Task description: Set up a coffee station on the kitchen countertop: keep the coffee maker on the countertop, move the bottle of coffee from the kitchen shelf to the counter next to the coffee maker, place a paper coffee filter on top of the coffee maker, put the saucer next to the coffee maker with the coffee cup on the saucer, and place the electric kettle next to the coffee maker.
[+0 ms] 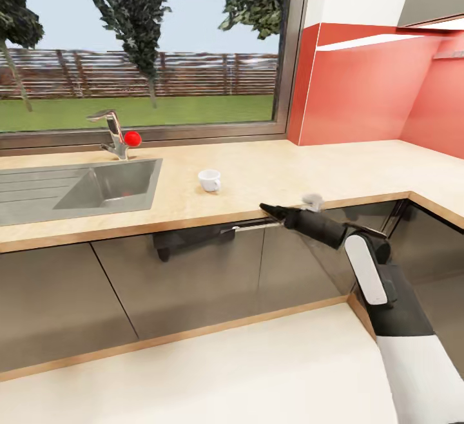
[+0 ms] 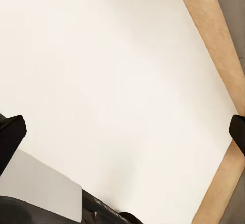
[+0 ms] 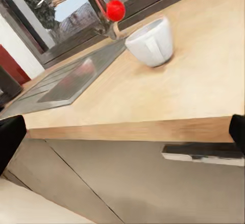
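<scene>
Right, from the head view my right hand (image 1: 274, 212) reaches at the bench (image 1: 270, 179) edge, the coffee cup (image 1: 209, 180) ahead, slightly leftward; the sink (image 1: 109, 182) holds nothing. Left wrist: left hand (image 2: 122, 132) spread over pale floor. Right wrist: fingers apart, cup (image 3: 149, 41) upright beyond the edge.

Left wrist view cuts off both fingers (image 2: 10, 137) at its edges — sink (image 1: 26, 202) out of view
</scene>
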You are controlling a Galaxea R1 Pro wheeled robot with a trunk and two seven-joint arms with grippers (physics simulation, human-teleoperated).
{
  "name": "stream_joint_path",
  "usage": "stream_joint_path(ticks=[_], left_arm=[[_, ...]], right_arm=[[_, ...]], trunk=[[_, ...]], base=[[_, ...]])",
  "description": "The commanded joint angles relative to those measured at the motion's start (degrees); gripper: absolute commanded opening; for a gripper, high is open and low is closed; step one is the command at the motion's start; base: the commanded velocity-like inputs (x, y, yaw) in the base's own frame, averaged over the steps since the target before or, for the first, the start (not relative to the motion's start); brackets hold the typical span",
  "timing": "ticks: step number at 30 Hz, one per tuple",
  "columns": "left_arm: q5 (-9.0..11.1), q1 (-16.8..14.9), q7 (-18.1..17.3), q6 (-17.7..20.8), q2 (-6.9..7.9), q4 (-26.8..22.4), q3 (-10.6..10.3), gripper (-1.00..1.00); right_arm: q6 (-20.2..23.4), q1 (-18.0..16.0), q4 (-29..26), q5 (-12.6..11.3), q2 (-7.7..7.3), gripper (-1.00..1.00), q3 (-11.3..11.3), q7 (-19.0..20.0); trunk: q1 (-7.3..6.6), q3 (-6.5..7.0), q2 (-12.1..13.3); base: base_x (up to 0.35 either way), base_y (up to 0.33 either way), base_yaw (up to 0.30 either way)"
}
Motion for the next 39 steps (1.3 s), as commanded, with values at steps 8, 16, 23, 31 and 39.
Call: stream_joint_path(ticks=[8,16,23,31,39], left_arm=[[0.5,0.0,-0.2,0.4,0.03,0.0,-0.2,1.0],[0.5,0.0,-0.2,0.4,0.36,0.0,-0.2,1.0],[0.5,0.0,-0.2,0.4,0.64,0.0,-0.2,1.0],[0.5,0.0,-0.2,0.4,0.81,0.0,-0.2,1.0],[0.5,0.0,-0.2,0.4,0.88,0.0,-0.2,1.0]], right_arm=[[6.5,-10.0,0.2,-0.4,5.64,1.0,0.0,-7.8],[10.9,-27.6,15.0,-0.4,13.56,1.0,0.0,-31.7],[11.5,-45.8,51.7,-0.4,16.25,1.0,0.2,-44.8],[11.5,-47.9,55.9,-0.6,16.36,1.0,0.2,-49.5],[11.6,-47.9,56.1,-0.6,16.36,1.0,0.3,-49.8]], trunk=[[-0.01,-0.05,0.0],[-0.01,-0.05,0.0],[-0.01,-0.05,0.0],[-0.01,-0.05,0.0],[-0.01,-0.05,0.0]], base=[[0.0,0.0,0.0],[0.0,0.0,0.0],[0.0,0.0,0.0],[0.002,0.001,0.0],[0.15,0.099,0.0]])
